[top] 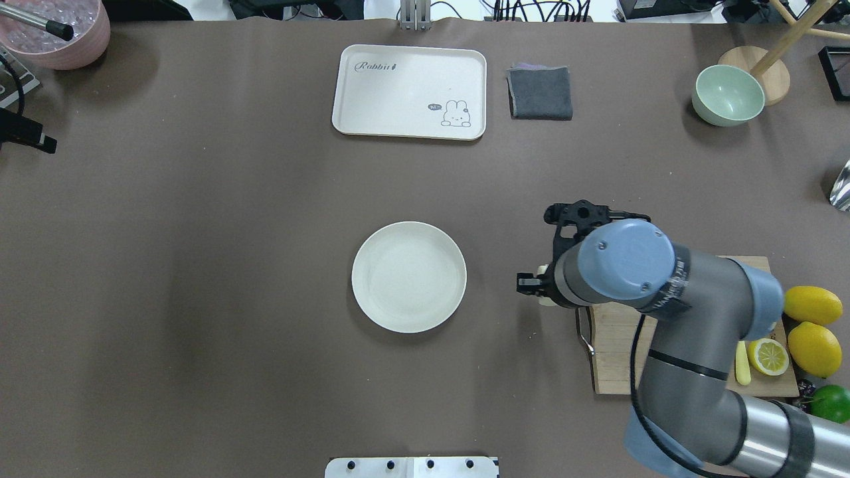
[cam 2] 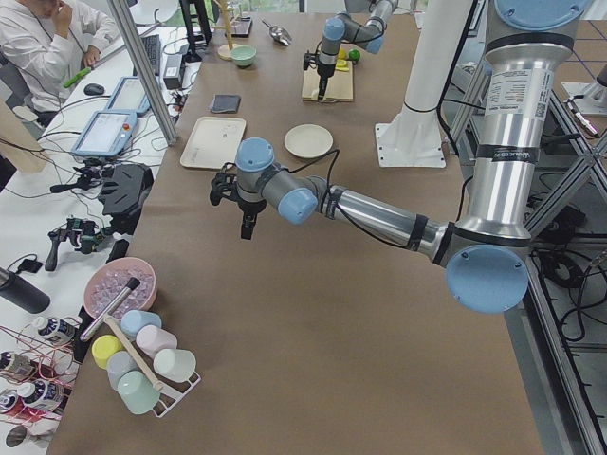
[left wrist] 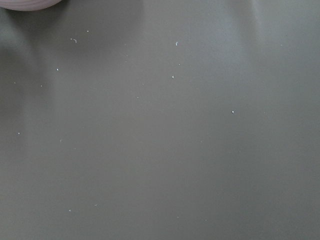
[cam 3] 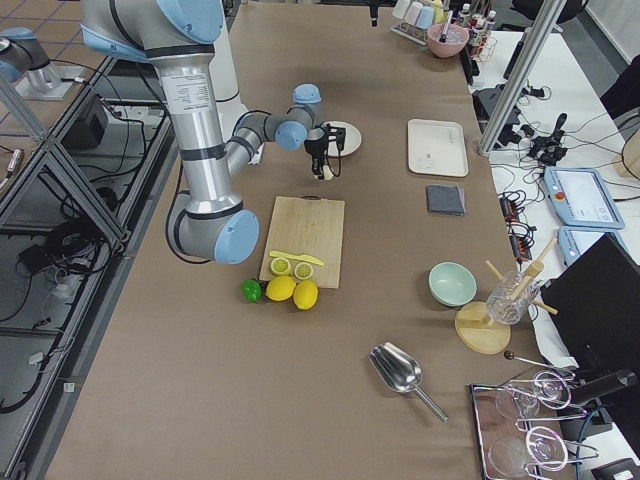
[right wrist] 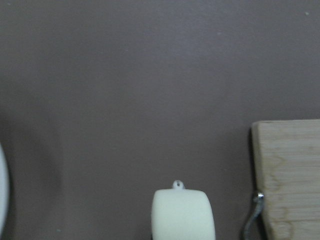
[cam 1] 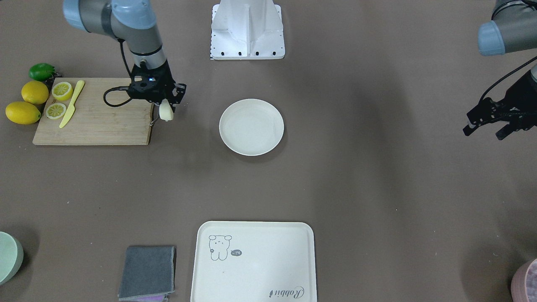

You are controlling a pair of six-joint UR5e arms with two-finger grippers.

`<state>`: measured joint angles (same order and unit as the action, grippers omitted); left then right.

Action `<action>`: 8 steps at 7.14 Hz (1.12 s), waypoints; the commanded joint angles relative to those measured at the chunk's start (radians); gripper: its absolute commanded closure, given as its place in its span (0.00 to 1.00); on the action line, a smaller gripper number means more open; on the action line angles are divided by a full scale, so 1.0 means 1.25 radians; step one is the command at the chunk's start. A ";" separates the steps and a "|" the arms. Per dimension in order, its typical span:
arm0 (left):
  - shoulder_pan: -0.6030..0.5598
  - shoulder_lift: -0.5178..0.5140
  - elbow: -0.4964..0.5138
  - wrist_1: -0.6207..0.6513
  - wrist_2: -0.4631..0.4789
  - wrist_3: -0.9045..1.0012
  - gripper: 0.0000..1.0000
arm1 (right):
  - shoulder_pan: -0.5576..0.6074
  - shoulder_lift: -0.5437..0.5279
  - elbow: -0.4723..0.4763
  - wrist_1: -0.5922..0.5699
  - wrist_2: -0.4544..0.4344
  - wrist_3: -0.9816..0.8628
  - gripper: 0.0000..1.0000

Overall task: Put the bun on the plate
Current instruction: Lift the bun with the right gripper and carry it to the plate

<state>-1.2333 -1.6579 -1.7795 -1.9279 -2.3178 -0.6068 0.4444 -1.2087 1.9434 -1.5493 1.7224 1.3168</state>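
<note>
My right gripper [cam 1: 168, 107] is shut on the bun [cam 1: 166, 113], a small pale cream chunk that hangs just off the corner of the wooden cutting board [cam 1: 96, 123], above the brown table. In the right wrist view the bun [right wrist: 183, 216] fills the bottom centre, with the board [right wrist: 290, 170] to its right. The round off-white plate [cam 1: 251, 127] lies bare in the middle of the table, a short way from the bun, and its rim [right wrist: 2, 200] shows at the wrist view's left edge. My left gripper [cam 1: 484, 131] hovers open far off at the other side, holding nothing.
The board carries two lemon halves [cam 1: 61, 90] and a yellow knife [cam 1: 72, 105]; two whole lemons [cam 1: 35, 92] and a lime [cam 1: 42, 71] lie beside it. A rabbit tray [cam 1: 256, 268], grey cloth [cam 1: 147, 272], green bowl [cam 1: 6, 256] and pink bowl [cam 1: 526, 283] line the far edge.
</note>
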 commanded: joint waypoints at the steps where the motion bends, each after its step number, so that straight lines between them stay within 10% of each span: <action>1: -0.005 0.008 0.010 0.003 0.000 0.004 0.02 | -0.002 0.197 -0.125 -0.028 -0.002 0.030 0.66; 6: -0.090 0.072 0.061 0.006 -0.006 0.130 0.02 | -0.057 0.388 -0.348 -0.018 -0.050 0.073 0.60; 8: -0.090 0.073 0.065 0.007 -0.006 0.130 0.02 | -0.091 0.386 -0.363 -0.018 -0.088 0.072 0.28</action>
<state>-1.3431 -1.5687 -1.7012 -1.9195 -2.3251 -0.4465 0.3558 -0.7268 1.5020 -1.5726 1.6413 1.4073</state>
